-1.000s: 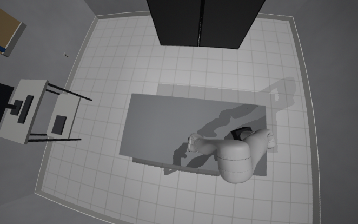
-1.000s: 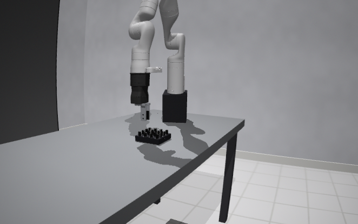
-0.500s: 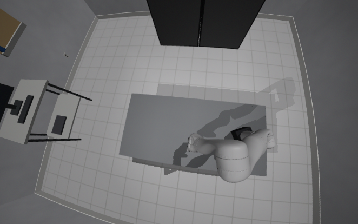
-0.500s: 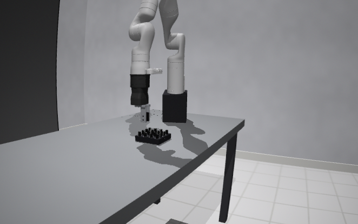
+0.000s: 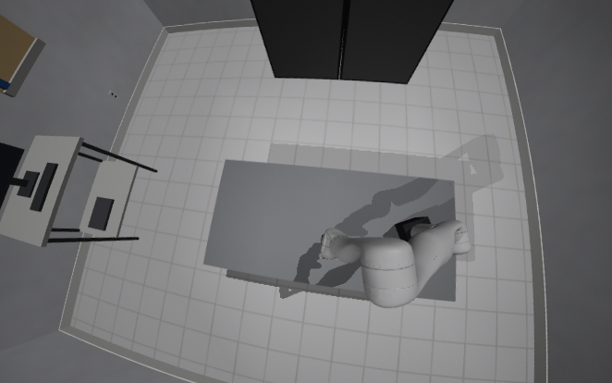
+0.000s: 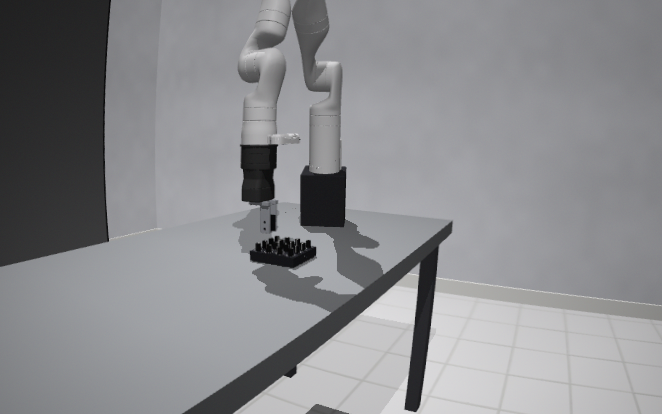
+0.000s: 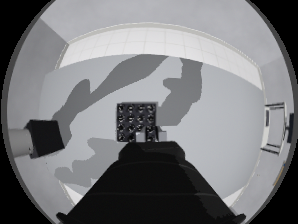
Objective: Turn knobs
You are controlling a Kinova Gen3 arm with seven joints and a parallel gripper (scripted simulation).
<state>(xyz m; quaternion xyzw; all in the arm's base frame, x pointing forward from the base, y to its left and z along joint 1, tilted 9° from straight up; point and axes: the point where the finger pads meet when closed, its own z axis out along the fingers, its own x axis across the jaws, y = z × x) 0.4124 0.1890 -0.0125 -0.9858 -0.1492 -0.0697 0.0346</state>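
Approach step: the tool (image 6: 268, 230), partly apart and empty, hangs above the knob box (image 6: 283, 252); next, descend onto a target knob.
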